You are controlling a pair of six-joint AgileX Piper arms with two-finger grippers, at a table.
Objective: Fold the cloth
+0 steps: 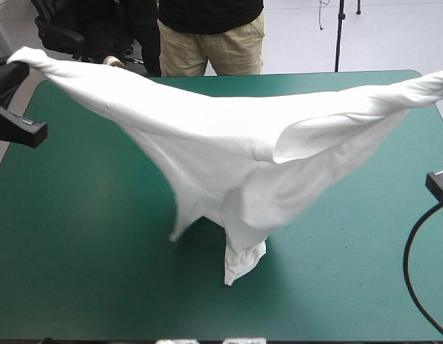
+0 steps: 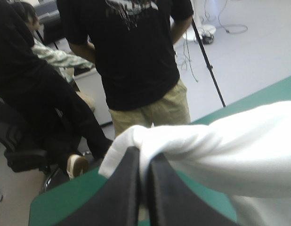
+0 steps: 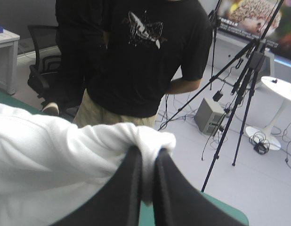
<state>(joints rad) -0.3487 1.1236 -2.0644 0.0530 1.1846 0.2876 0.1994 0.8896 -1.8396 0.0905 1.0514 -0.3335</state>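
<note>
Two grippers up, one T-shirt strung between them! The left gripper (image 2: 141, 155) has its black fingers pinched nearly together on a bunched corner of the white T-shirt (image 1: 229, 143), with cloth squeezed into the slit between them. The right gripper (image 3: 146, 157) does the same at the opposite end, fingers all but closed on a wad of fabric. From the high view the shirt hangs as a wide, sagging span above the table, one end raised over the far left corner, the other out past the right edge. Its middle droops into a twisted tail, and only the lowest tip touches the teal-green cover (image 1: 78, 272), around the middle and toward the near edge. Progress? Early going, by my reading. The garment is lifted and stretched, but it isn't laid flat and no fold shows anywhere. Spreading it out and every fold are left to do.
</note>
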